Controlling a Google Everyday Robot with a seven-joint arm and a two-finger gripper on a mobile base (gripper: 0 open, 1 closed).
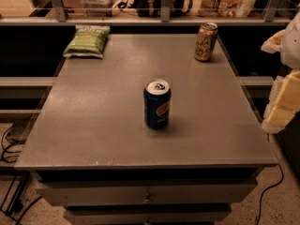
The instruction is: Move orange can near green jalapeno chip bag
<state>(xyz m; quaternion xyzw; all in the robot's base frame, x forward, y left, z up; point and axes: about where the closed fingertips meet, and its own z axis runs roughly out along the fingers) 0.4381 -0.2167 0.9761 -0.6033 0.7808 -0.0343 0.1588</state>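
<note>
Camera view shows the orange can (205, 41) upright at the far right corner of the desk (93, 125), and the green jalapeno chip bag (87, 41) at the far left corner. The gripper (287, 100) hangs beyond the right edge; it is fully open and holds nothing. Better to grasp the can squarely at mid-body.

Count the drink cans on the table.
2. The orange can stands at the table's far right corner; the blue can near the middle. None looks hidden. The gripper hangs at the view's right edge.
</note>
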